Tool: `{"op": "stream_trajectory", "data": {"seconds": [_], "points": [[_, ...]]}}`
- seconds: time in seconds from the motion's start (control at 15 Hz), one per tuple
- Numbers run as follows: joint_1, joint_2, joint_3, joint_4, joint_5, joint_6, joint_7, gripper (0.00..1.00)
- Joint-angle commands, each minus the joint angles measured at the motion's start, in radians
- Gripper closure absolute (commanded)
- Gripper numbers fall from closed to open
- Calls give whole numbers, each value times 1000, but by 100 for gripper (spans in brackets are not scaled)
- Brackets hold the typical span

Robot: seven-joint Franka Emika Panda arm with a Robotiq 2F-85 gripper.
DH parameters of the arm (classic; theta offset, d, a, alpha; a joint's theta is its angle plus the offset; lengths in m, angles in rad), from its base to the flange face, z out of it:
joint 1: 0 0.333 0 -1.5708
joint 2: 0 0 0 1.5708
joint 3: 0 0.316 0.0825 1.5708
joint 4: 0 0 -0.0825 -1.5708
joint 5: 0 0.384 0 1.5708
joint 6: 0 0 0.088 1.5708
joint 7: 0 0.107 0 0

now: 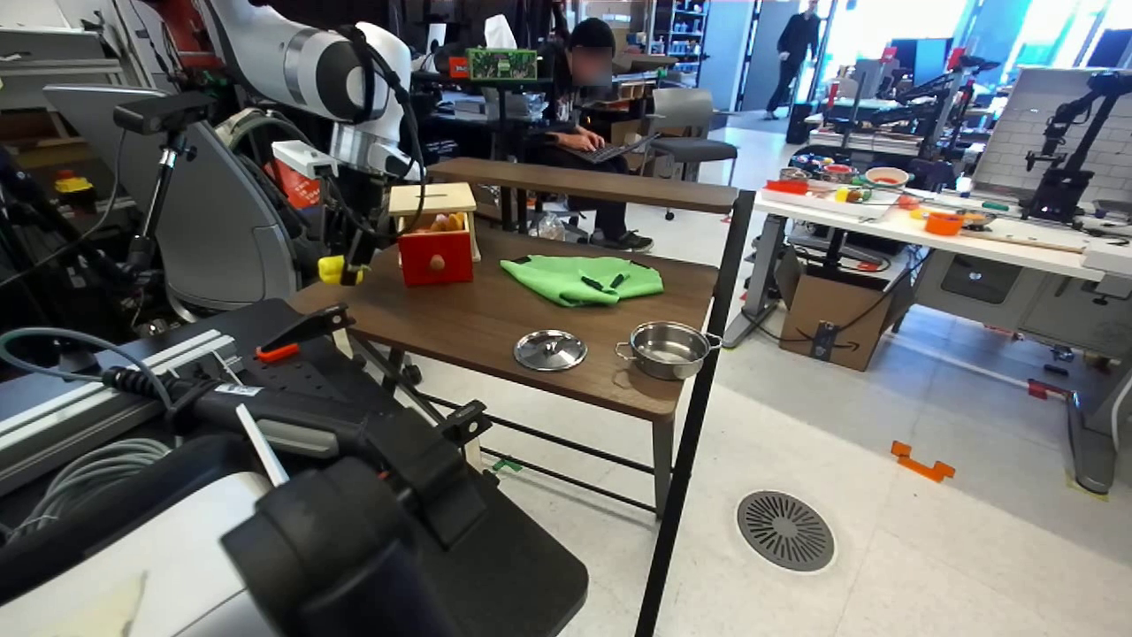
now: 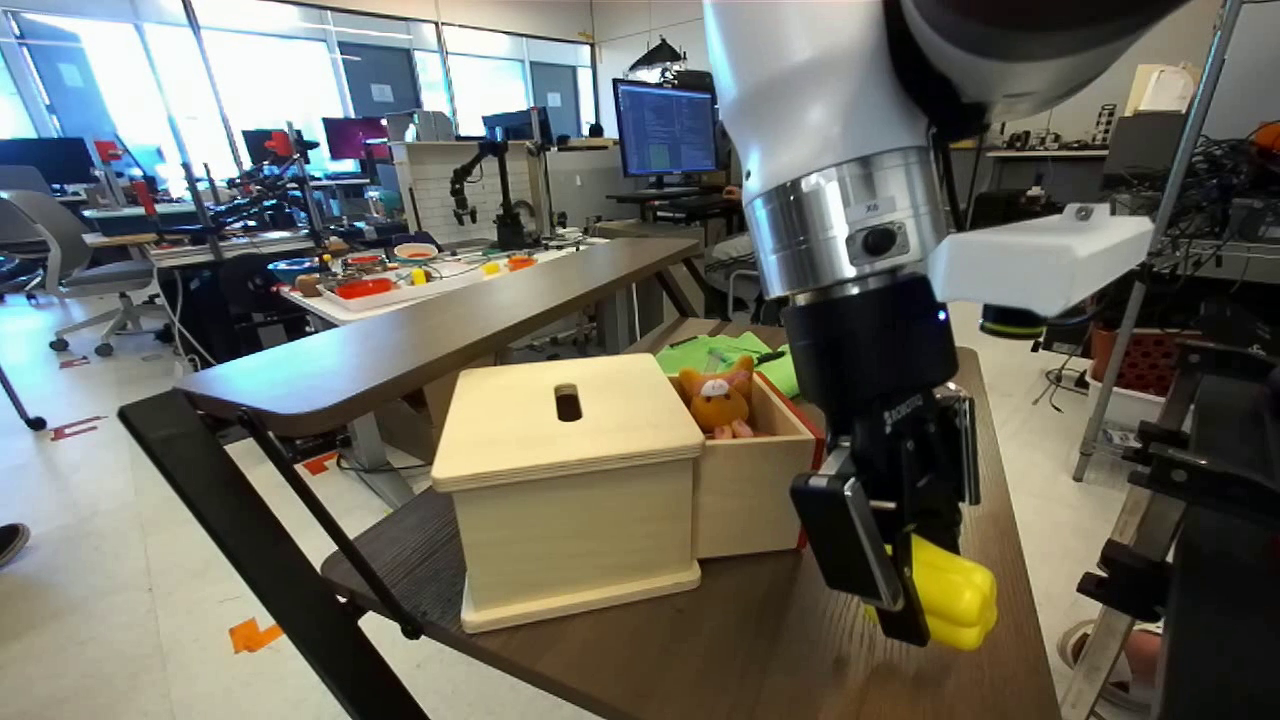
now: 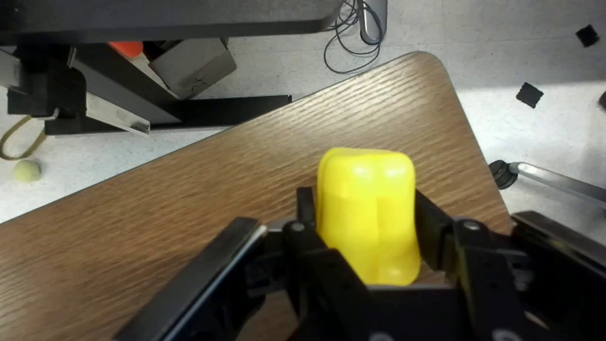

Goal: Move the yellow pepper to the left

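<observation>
The claw (image 3: 366, 208) pinches the yellow pepper (image 3: 369, 227) between its 2 fingers (image 3: 432, 227), just right of the middle in the wrist view, with the brown table (image 3: 213, 189) behind it. In an exterior view, a wooden box (image 2: 575, 530) sits left of the pepper.

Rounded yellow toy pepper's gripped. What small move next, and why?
Probably lower the black Robotiq gripper slightly, watching for contact: it clasps the yellow toy pepper, and brown wood-grained tabletop shows behind it in the wrist view; whether they touch is unclear.
</observation>
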Motion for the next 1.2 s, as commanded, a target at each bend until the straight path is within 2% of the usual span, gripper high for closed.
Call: {"op": "stream_trajectory", "data": {"seconds": [0.0, 0.27, 0.33, 0.4, 0.6, 0.73, 1.0, 1.13], "points": [[45, 57, -45, 76, -48, -30, 22, 77], [54, 99, -55, 118, -64, -54, 16, 77], [47, 105, -49, 126, -61, -66, 5, 27], [48, 102, -48, 133, -62, -87, 7, 24], [42, 91, -44, 137, -56, -94, 1, 4], [39, 59, -42, 119, -53, -76, 2, 0], [43, -41, -47, 72, -58, -40, 21, 0], [46, -131, -48, 17, -63, 2, 34, 0]]}}
